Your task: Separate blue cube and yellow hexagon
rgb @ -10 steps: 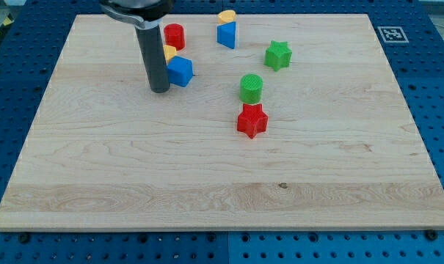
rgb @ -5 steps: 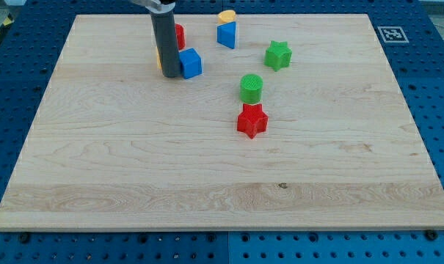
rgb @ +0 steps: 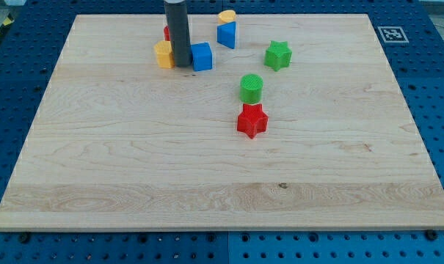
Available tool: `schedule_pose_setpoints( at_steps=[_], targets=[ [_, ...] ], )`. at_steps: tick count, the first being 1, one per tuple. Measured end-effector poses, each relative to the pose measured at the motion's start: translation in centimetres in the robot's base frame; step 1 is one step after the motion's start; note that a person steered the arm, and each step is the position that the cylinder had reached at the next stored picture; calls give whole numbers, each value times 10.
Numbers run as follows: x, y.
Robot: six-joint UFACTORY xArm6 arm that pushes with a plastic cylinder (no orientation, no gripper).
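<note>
The blue cube (rgb: 202, 56) sits near the view's top, left of centre. The yellow hexagon (rgb: 164, 54) lies to its left. My dark rod stands between them, and my tip (rgb: 181, 65) rests on the board in the gap, touching or nearly touching both blocks. A red cylinder (rgb: 167, 32) is mostly hidden behind the rod, just above the hexagon.
A blue block (rgb: 227, 34) with a yellow block (rgb: 227, 16) behind it sits at the top centre. A green star (rgb: 278, 54), a green cylinder (rgb: 251, 88) and a red star (rgb: 252, 121) lie to the right. The wooden board (rgb: 133, 169) has blue pegboard around it.
My tip moved up and to the right, from left of the blue cube into the gap between it and the hexagon. The cube slid up-right and the hexagon is now exposed on the left.
</note>
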State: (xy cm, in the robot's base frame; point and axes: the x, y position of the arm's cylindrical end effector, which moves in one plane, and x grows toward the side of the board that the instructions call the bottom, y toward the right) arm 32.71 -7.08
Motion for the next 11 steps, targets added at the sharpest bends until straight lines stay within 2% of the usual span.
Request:
schedule_pose_setpoints(
  at_steps=[3,4,6,9,11],
  targets=[
    [35,53],
    [33,66],
    [-1,66],
    [5,56],
    [-50,53]
  ],
)
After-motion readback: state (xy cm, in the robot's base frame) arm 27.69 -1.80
